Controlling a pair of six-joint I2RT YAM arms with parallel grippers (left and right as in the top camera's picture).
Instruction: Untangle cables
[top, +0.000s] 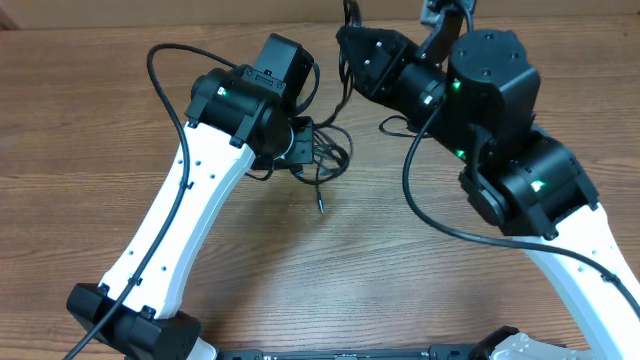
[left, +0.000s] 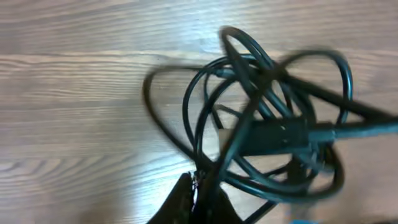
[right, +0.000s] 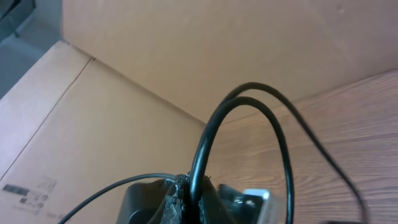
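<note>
Wood-grain table (top: 330, 270) lay under both arms. Nearest, in the left wrist view, the left gripper (left: 198, 196) had its jaws pressed together on one strand at the edge of the cables (left: 273, 130), a knotted bundle hanging above the wood. Farther off, the right gripper (right: 185, 196) pinched a raised loop of them, tilted toward the cardboard wall (right: 186, 50). Both grips looked set, so the next move called for a slow, diverging pull. Only the overhead view showed a loose plug (top: 322, 207) trailing free below the bundle.
</note>
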